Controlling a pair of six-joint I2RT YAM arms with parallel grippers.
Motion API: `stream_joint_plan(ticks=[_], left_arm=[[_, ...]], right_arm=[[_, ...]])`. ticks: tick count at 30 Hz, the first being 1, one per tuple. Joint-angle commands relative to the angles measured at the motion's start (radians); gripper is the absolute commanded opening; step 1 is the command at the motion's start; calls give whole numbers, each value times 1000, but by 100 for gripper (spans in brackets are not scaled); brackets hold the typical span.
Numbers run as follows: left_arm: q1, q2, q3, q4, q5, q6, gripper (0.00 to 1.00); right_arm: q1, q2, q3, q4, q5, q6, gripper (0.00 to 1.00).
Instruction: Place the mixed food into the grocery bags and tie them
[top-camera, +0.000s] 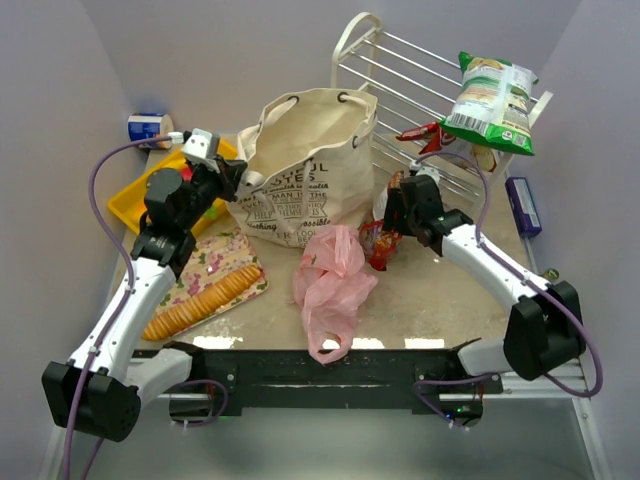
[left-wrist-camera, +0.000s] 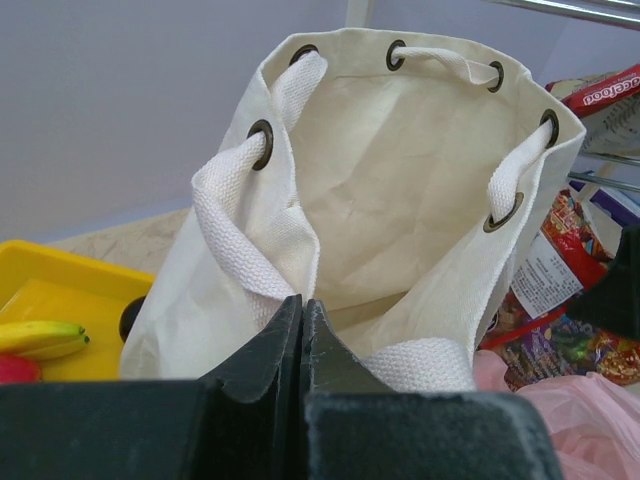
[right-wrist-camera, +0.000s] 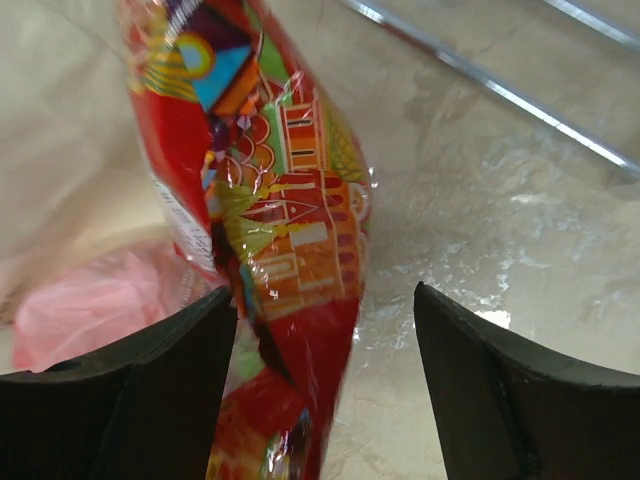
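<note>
On the table (top-camera: 430, 300) — one tote (top-camera: 310, 180), one pink bag (top-camera: 330, 280)

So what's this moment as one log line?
left end effector: shut on rim of canvas tote | right end effector: open around red cookie packet

Open cream tote (top-camera: 310, 195), crumpled pink bag (top-camera: 330, 282) beside
</note>
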Motion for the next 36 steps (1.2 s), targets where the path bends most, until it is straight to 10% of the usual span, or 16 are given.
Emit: stream_joint_plan(ticks=[1,6,26,36], left_arm=[[-3,-8,-18,27,14,-2,0],[-3,6,-15,24,16,1,0],[-3,-18,-30,61,81,-5,0],[-3,-72,-41,77,103,23,0]], right_arm=[[2,-8,-43,138,-53,3,68],[2,-63,-37,145,-96,-51,0],[5,-409,305,-110,-378,-98,0],[6,-207,615,289,-474,23,0]])
